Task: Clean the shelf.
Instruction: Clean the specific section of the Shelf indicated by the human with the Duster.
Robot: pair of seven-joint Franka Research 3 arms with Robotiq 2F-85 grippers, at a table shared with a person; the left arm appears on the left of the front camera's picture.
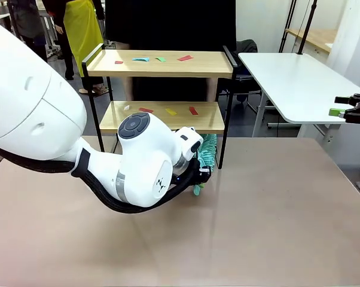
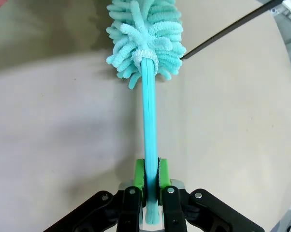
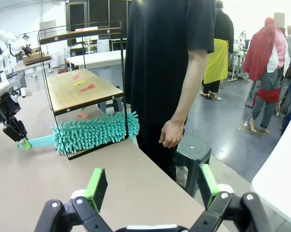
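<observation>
Green pads of the left gripper (image 2: 152,166) are clamped tight on the flat teal plastic handle (image 2: 150,111) of a fluffy teal chenille duster (image 2: 145,34), gripping near the handle's end. Handle runs straight out from the jaws. Duster head sits at the right front leg of the small two-tier shelf (image 1: 168,73) of light wood boards in a thin black metal frame. From the right wrist view the head (image 3: 94,131) lies under the lower board (image 3: 63,94), low over the table. Contact with the table or frame cannot be told. A thin black frame bar (image 2: 223,33) passes just beside the head.

Left arm comes in low across the tan tabletop (image 1: 275,209), with its gripper (image 1: 199,179) just in front of the shelf. The shelf stands at the table's far edge, left of centre. Small coloured paper scraps lie on the top board (image 1: 185,58) and the lower board (image 1: 171,111).

Right gripper (image 3: 152,183) has its jaws spread wide with nothing between them. It hangs off at the table's right side (image 1: 341,106), well apart from the shelf. A person in a black T-shirt (image 3: 169,58) stands just behind the shelf, one hand (image 3: 171,134) hanging loose. A white table (image 1: 287,78) stands at the far right.
</observation>
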